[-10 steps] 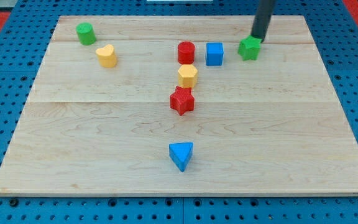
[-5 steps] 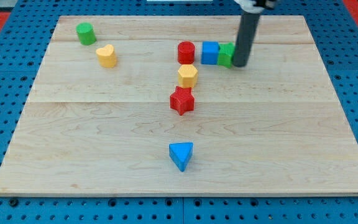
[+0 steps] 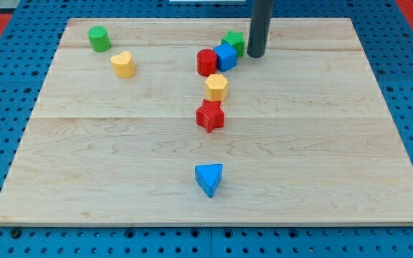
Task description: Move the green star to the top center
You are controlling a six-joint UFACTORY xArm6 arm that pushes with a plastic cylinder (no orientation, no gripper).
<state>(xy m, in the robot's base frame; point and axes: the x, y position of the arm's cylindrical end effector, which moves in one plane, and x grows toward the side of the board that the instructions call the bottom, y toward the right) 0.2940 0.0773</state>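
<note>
The green star (image 3: 234,42) sits near the view's top centre of the wooden board (image 3: 335,143). It touches the blue cube (image 3: 225,56) at its lower left. My tip (image 3: 254,55) is just right of the green star, touching or nearly touching it. The blue cube presses against the red cylinder (image 3: 206,61) on its left.
A yellow hexagon (image 3: 216,87) and a red star (image 3: 209,115) lie below the cluster. A blue triangle (image 3: 209,178) lies lower centre. A yellow heart (image 3: 122,64) and a green cylinder (image 3: 98,38) are at the top left.
My tip swept left and pushed the green star left and up. The star shoved the blue cube, now turned, against the red cylinder, which shifted slightly left.
</note>
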